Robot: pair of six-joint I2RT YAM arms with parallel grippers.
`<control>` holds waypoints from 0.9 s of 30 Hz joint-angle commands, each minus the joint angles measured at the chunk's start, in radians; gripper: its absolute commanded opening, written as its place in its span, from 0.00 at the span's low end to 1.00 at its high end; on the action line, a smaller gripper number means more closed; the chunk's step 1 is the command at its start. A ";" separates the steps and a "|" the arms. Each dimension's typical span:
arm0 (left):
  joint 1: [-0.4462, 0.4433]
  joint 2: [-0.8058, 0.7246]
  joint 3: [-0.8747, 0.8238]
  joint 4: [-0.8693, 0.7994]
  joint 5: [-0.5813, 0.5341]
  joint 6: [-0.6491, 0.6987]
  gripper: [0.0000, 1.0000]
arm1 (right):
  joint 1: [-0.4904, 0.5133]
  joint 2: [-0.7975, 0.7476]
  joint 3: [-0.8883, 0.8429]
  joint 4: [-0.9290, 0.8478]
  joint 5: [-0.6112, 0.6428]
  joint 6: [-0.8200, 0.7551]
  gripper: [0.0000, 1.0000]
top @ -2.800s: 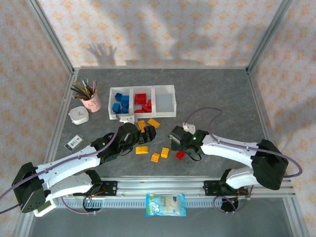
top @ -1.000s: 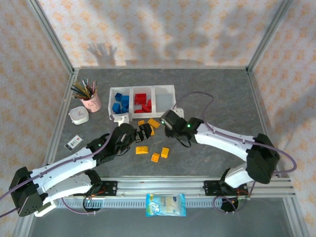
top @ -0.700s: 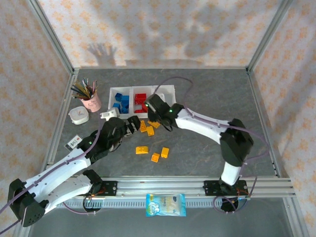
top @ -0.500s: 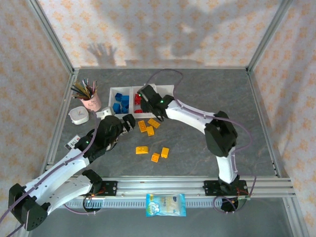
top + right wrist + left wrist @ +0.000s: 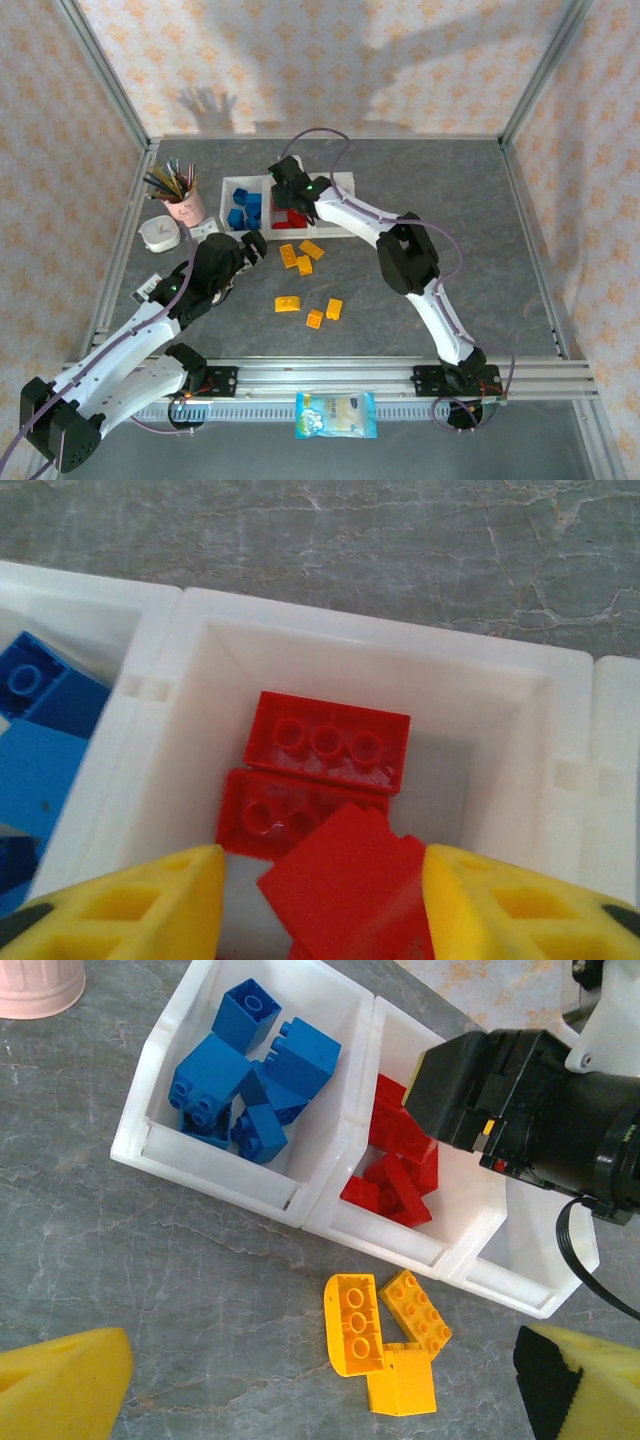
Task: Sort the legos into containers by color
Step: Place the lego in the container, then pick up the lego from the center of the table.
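Observation:
Three joined white containers [image 5: 312,181] stand at the back left; blue legos [image 5: 243,213] fill the left one, red legos [image 5: 287,219] the middle one. Several yellow legos lie on the table, three in a cluster [image 5: 300,254] and more nearer [image 5: 325,312]. My right gripper [image 5: 320,900] hangs over the middle container [image 5: 380,645], jaws parted around a tilted red lego [image 5: 340,880]; a gap shows at the left pad. Two red legos [image 5: 325,742] lie below it. My left gripper [image 5: 320,1390] is open and empty left of the yellow cluster [image 5: 356,1325].
A pink pencil cup [image 5: 183,205] and a white round dish [image 5: 159,235] stand left of the containers. A small card [image 5: 150,289] lies near the left edge. A snack packet [image 5: 336,413] rests on the front rail. The right container [image 5: 333,203] holds nothing.
My right arm swung from the table's middle to the middle container with the red lego, and its jaws have parted. My left arm moved up and left toward the containers.

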 commanded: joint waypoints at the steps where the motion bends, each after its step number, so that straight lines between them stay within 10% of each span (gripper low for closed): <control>1: 0.006 0.003 -0.010 -0.019 0.013 0.010 0.99 | 0.002 -0.047 0.019 -0.033 0.002 -0.020 0.58; 27: -0.101 -0.030 -0.051 0.063 0.124 -0.037 0.99 | 0.028 -0.716 -0.789 0.045 -0.001 0.165 0.77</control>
